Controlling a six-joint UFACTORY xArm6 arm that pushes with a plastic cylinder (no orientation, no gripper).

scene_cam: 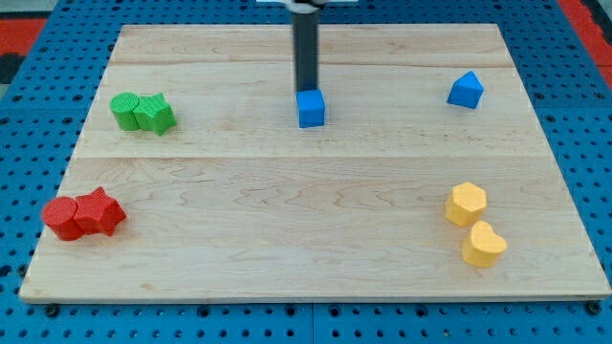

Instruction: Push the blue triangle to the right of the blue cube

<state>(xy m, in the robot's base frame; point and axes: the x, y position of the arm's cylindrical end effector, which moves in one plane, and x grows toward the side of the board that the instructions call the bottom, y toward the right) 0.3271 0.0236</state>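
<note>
A pale wooden board fills nearly the whole view, lying on a blue pegboard surface; a dark straight rod comes down from the view's top centre, and the tip sits just behind the blue cube, touching it or very nearly so (the cube hides the exact contact); there is no gripper here to open or close, only this bare rod, holding nothing. At the view's left, two green blocks rest pressed together, their shapes hard to make out; lower left, two red blocks sit touching, one roughly star-like; lower right, two yellow blocks lie one just below the other, the upper one roughly hexagonal. The blue triangle stands well apart from the cube, near the view's upper right, already on the cube's right side but far off. It looks small, rigid and light, likely to slide easily on the smooth wood and to twist if nudged off-centre; a push looks best placed squarely on its far right face, driving it leftward toward the cube.
</note>
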